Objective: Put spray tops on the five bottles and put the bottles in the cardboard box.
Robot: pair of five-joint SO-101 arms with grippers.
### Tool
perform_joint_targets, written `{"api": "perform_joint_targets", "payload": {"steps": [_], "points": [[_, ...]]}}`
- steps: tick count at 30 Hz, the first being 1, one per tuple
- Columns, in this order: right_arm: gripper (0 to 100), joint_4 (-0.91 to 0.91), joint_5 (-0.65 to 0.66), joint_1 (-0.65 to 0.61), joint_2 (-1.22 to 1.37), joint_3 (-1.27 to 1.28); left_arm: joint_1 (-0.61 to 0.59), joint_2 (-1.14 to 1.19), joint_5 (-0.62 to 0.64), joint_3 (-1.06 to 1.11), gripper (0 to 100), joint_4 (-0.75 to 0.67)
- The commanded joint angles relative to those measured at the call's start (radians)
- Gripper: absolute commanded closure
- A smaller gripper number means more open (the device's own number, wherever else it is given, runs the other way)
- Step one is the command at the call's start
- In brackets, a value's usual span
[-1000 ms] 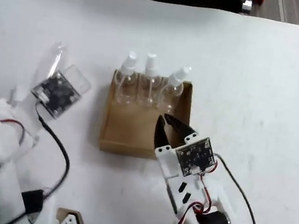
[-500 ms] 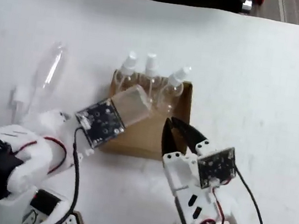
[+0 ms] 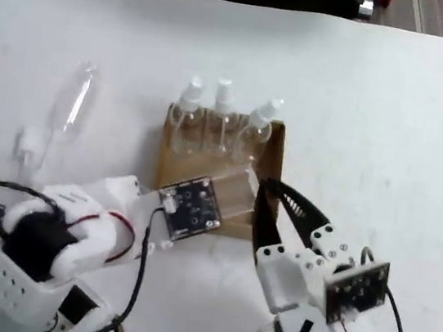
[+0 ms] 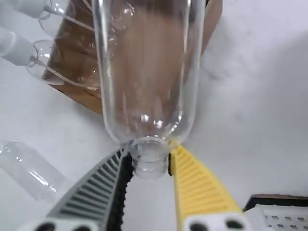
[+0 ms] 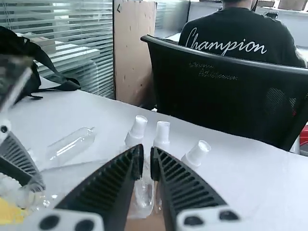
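A: Holding what on the left side?

B: Clamping the left gripper (image 4: 149,155) shut around the bare neck of a clear bottle (image 4: 147,72), lacking a spray top. Carrying it on its side just above the near part of the cardboard box (image 3: 171,182), body pointing toward the right gripper (image 5: 147,151).

A: Why gripping at the neck?

B: Probably picking the narrowest, stiffest part, avoiding squeezing the thin wall. Leaving little room around the mouth for a top, though, judging by the left wrist view.

A: And doing what on the right?

B: Hovering by the box's near right corner, fingers parted by only a narrow slit, grasping nothing. Likely waiting to take or steady the bottle.

A: Counting how many finished?

B: Counting three capped bottles (image 3: 220,124) standing upright in a row against the box's far wall, seemingly packing from the back and keeping the front free.

A: Leaving anything outside?

B: Leaving one uncapped bottle (image 3: 74,100) lying on the table (image 3: 377,114), well apart from the box on the left arm's side, with a white spray top (image 3: 31,143) lying near its end, presumably waiting for fitting.
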Motion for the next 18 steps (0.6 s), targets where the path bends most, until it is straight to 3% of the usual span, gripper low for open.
{"api": "perform_joint_targets", "payload": {"steps": [1,11,18], "points": [[98.2,0.024,-0.008,0.004,-0.008,-0.069,0.021,-0.005,0.012,0.020,97,-0.089],[98.2,-0.285,0.002,-0.016,-0.007,0.348,0.051,-0.012,0.046,0.014,97,-0.124],[98.2,-0.266,0.002,-0.010,-0.007,0.358,0.081,-0.012,0.144,-0.184,97,-0.098]]}}
